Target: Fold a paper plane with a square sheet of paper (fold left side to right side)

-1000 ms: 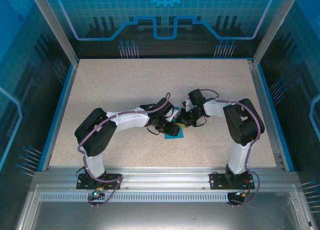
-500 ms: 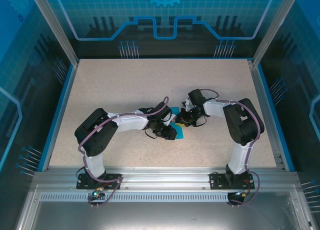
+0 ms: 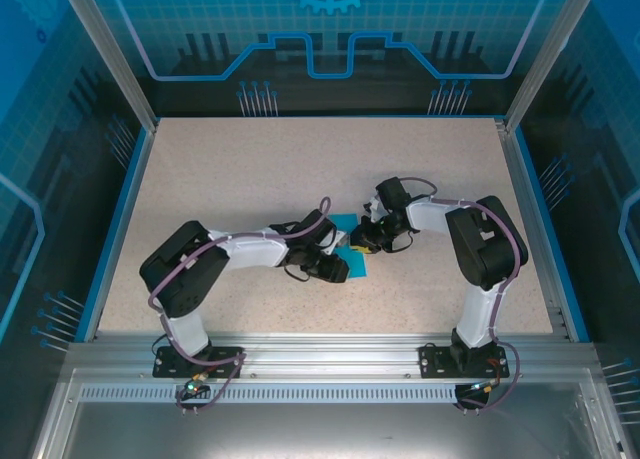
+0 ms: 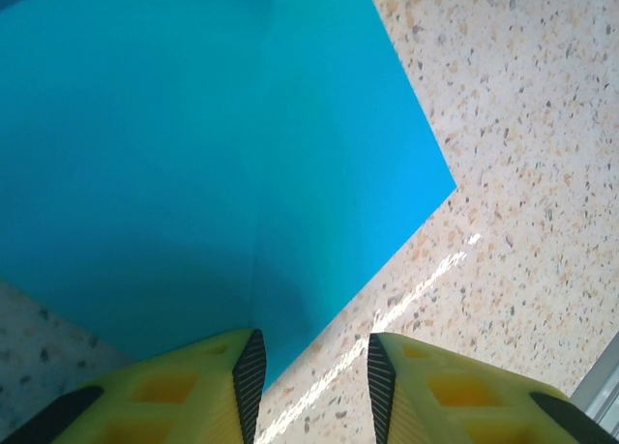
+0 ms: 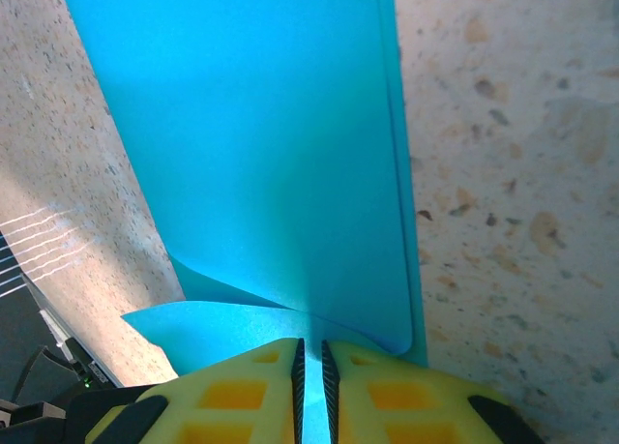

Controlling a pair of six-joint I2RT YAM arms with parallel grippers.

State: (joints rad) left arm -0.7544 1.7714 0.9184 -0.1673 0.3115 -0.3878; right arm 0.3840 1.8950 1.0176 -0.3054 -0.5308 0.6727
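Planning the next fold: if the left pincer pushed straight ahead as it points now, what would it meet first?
Likely the square sheet of paper, its edge just ahead of the left pincer; depth is hard to judge.

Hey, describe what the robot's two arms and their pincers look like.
Both the left arm and the right arm have white links with bulky black joints, and a purple cable loops along each. The left pincer and right pincer have yellow fingers with black ribbed pads.
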